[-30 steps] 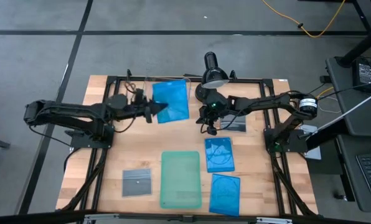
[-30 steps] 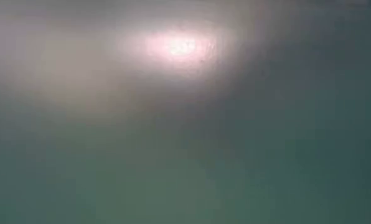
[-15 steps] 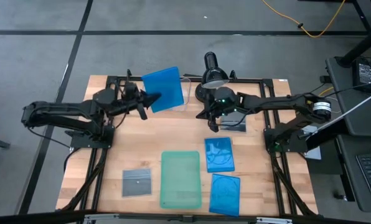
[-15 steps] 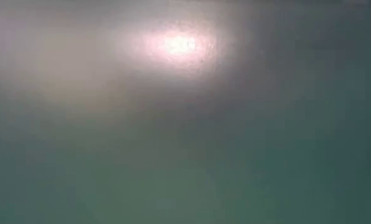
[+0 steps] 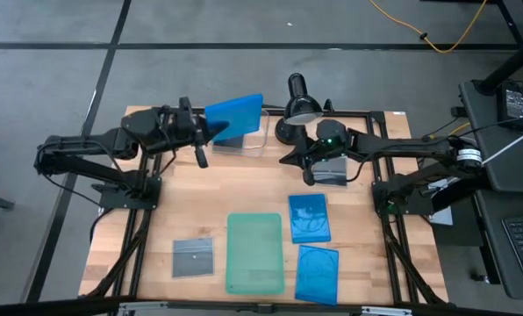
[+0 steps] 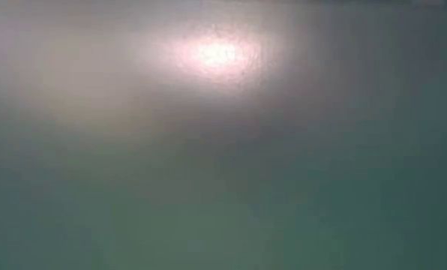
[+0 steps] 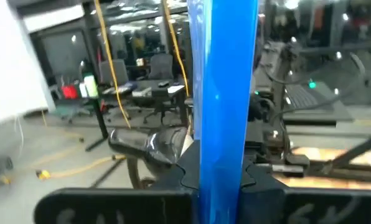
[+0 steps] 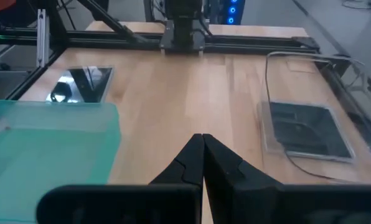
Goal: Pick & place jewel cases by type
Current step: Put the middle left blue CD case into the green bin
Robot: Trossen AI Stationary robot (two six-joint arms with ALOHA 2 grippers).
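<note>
Table (image 5: pixel 182 211): bare pale wood inside a black frame.
Tray (image 5: pixel 254 252): flat pale-green rectangle, the landmark, near the front edge.
Bin (image 5: pixel 248 140): clear plastic, far beyond the tray; a dark case (image 8: pixel 307 130) lies inside.
Blue cases (image 5: pixel 310 218): two translucent, right of the tray.
Grey case (image 5: pixel 193 257): squarish, left of the tray.
Left gripper (image 5: pixel 211 133): clamped on a tilted blue case (image 5: pixel 235 114) above the bin.
Right gripper (image 5: pixel 295 158): fingers together, empty, beyond the tray.
</note>
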